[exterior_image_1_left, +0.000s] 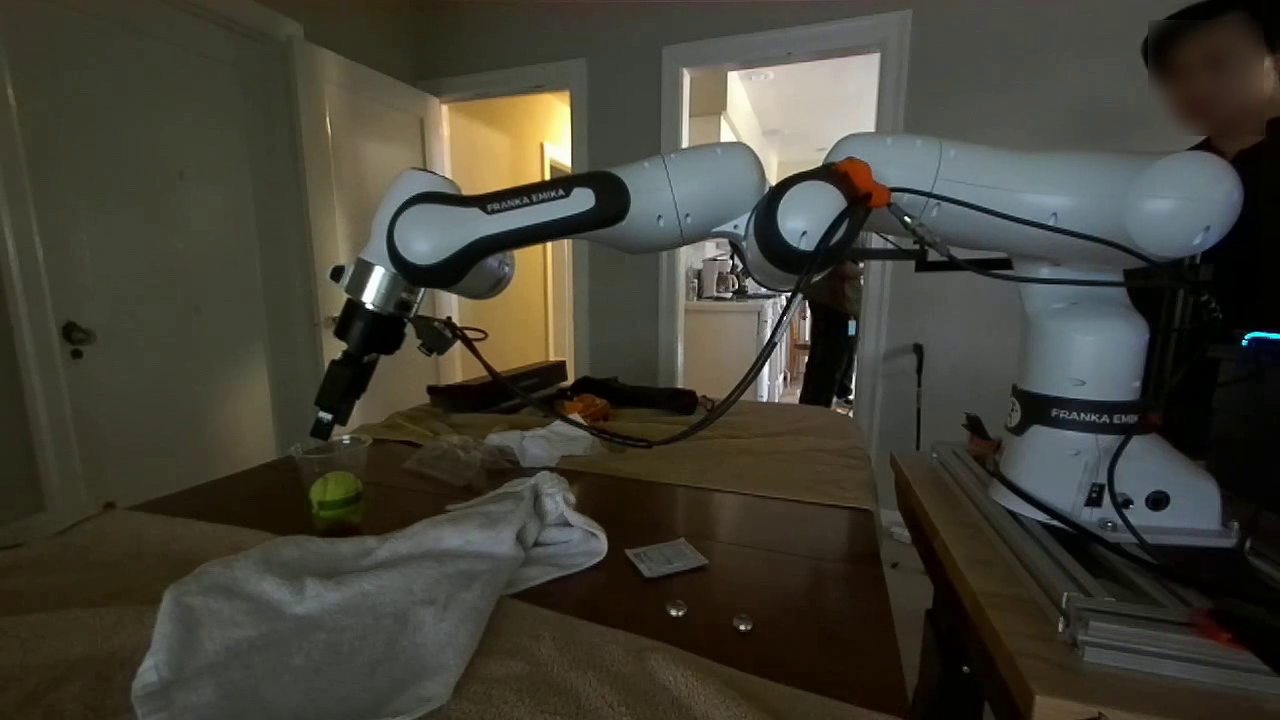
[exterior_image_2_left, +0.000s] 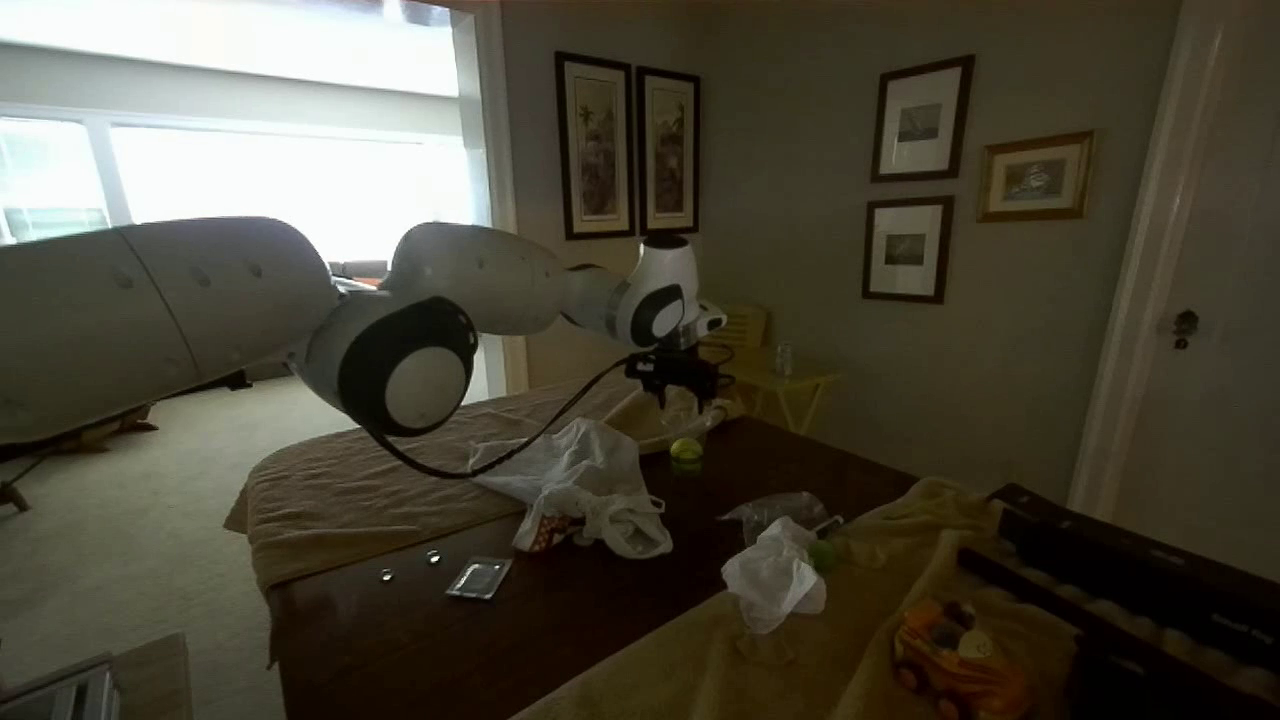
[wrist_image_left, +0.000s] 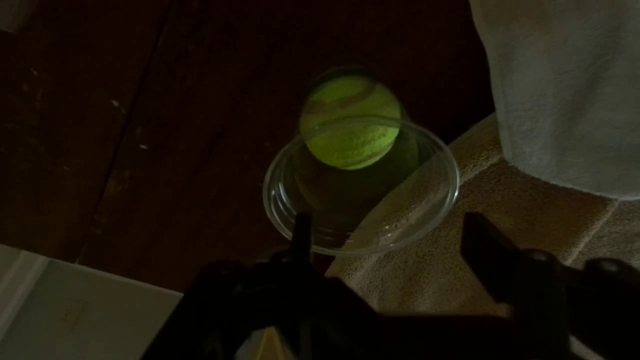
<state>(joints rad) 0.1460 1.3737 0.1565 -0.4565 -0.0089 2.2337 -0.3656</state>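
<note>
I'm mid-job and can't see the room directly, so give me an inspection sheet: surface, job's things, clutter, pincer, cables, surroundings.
Surface: dark wooden table, partly covered by brown cloths.
Job's things: yellow-green ball inside an upright clear plastic cup.
Clutter: white cloth, flat packet, two small shiny pieces, orange toy vehicle.
Pincer: open, nothing held, close to the cup's rim; contact cannot be told.
Cables: black cable hangs in a slack loop over the table.
Surroundings: one person at an exterior view's edge; a second person farther back.
</note>
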